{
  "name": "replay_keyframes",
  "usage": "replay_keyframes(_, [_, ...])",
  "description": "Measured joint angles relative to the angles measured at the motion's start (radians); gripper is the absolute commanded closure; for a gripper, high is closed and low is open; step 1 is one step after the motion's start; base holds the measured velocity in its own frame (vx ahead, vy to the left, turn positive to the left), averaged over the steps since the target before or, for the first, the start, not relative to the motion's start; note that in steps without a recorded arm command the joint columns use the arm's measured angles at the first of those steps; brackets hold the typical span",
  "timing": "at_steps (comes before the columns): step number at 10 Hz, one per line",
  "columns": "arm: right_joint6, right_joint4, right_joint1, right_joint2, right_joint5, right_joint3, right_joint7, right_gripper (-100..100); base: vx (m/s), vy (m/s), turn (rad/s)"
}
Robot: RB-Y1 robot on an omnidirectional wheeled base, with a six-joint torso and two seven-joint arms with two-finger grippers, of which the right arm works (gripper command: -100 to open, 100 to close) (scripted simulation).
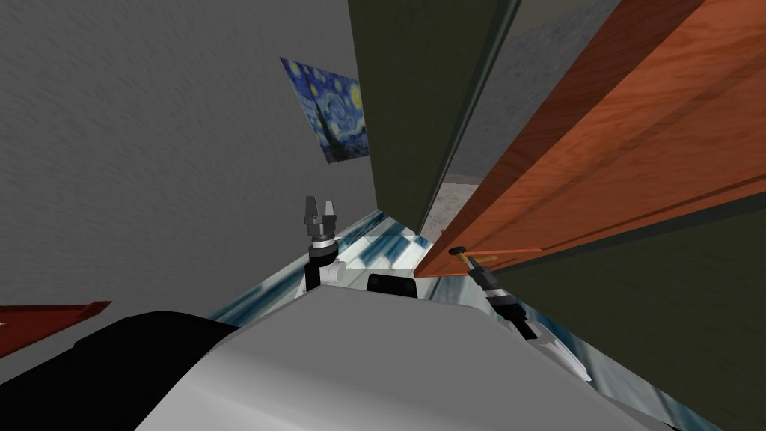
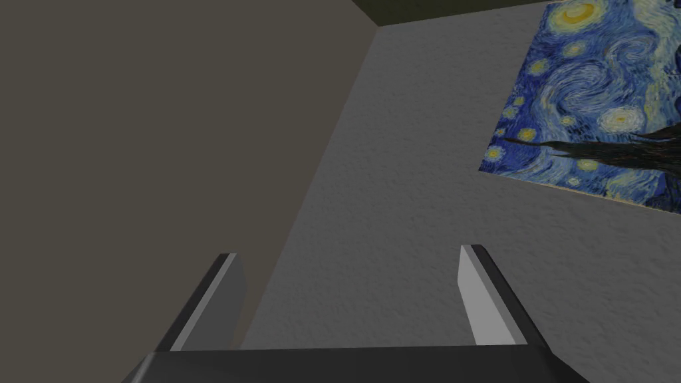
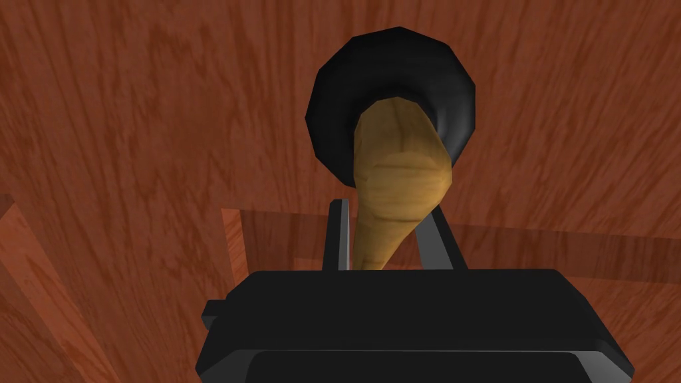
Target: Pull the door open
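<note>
Clamping right claw (image 3: pixel 386 223) on tapered tan handle (image 3: pixel 399 173); wood-grained door (image 3: pixel 166 120).

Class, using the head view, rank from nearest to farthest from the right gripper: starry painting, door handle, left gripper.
1. Door handle, held by the right gripper, jaws shut.
2. Left gripper, off to its left.
3. Starry painting, on the grey wall beyond.
</note>
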Motion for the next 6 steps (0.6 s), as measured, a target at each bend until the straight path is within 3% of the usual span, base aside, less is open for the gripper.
replay_keyframes(6, [-0.029,0.023,0.000,-0.006,0.014,-0.010,-0.002,100,-0.192,-0.091,0.154])
